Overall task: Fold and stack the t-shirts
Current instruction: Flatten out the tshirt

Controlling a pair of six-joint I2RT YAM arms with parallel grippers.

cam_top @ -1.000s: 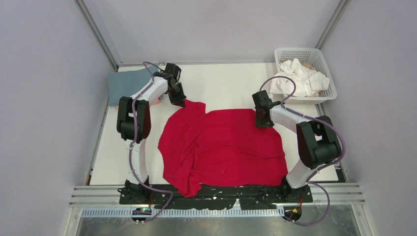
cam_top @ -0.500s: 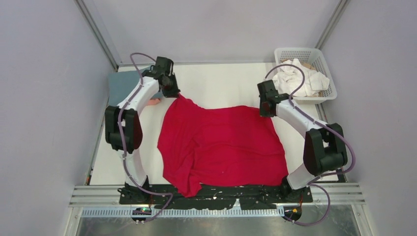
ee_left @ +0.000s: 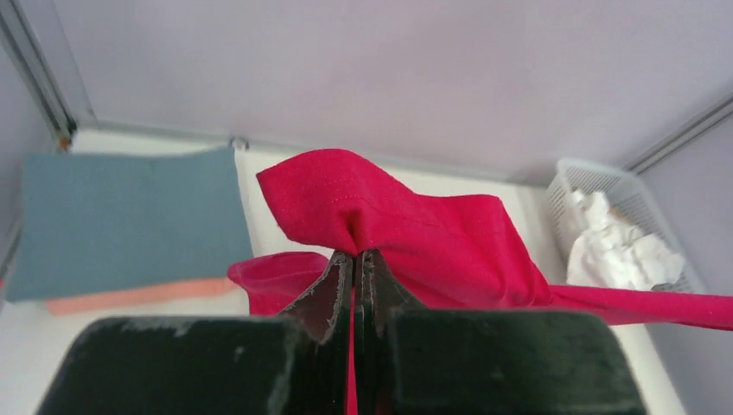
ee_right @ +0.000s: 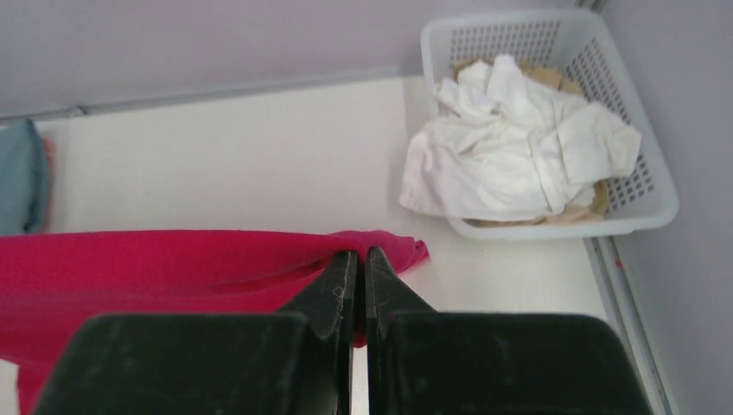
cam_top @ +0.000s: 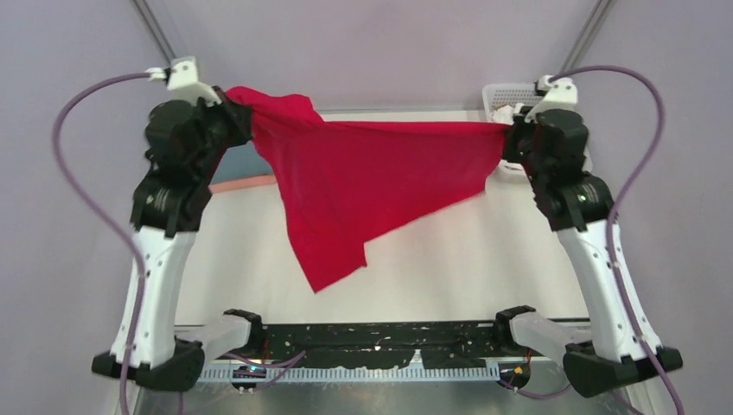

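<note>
The bright red t-shirt (cam_top: 363, 173) hangs in the air, stretched between both raised arms, its lower part drooping to a point over the table. My left gripper (cam_top: 232, 111) is shut on its left top corner (ee_left: 346, 207). My right gripper (cam_top: 508, 138) is shut on its right top corner (ee_right: 385, 249). A folded blue-grey t-shirt (ee_left: 121, 220) lies on a salmon pink one (ee_left: 138, 296) at the far left of the table. White t-shirts (ee_right: 510, 151) lie crumpled in the basket.
The white lattice basket (ee_right: 644, 203) stands at the far right corner, mostly hidden behind my right arm in the top view. The white table (cam_top: 449, 259) lies under the hanging shirt. Grey walls close in on three sides.
Both arms rose high and lifted the red shirt off the table; it went from lying spread flat to hanging stretched between the grippers.
</note>
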